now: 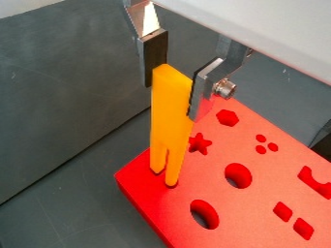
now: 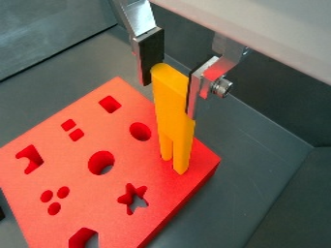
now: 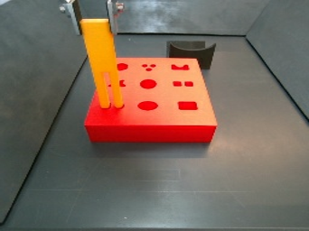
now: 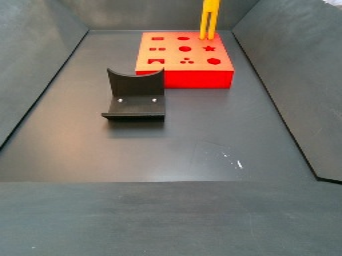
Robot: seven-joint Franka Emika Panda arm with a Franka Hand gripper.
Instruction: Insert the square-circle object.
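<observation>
**Ana:** Silver fingers [image 1: 154,50] fill the near part of both wrist views. What sits between them?

**Ben:** The square-circle object [image 1: 168,121]. The gripper [image 1: 176,66] is clamped on its upper end, 1 dark pad on each side face, and the bar stands upright. In a side view the gripper [image 3: 94,9] shows only as 2 plates at the top edge of the frame.

**Ana:** Where do the bar's 2 prongs end?

**Ben:** On the red block [image 2: 77,184], close to 1 corner. In a side view the square-circle object [image 3: 101,63] has its prongs meeting the top face near the block's front corner. Whether they sit in holes or only rest on the surface, I cannot tell.

**Ana:** Anything else in the block?

**Ben:** Only open shaped holes: a star, rounds, squares, a hexagon, a cluster of 3 dots. All look vacant.

**Ana:** Room around it?

**Ben:** The red block [image 4: 171,55] lies far back in the dark bin, near the rear wall. A dark grey curved piece [image 4: 134,96] stands close to it on the grey floor [image 4: 201,150], which is bare nearer the camera.

**Ana:** Arm pose?

**Ben:** Gripper points straight down over the block's corner.
</observation>
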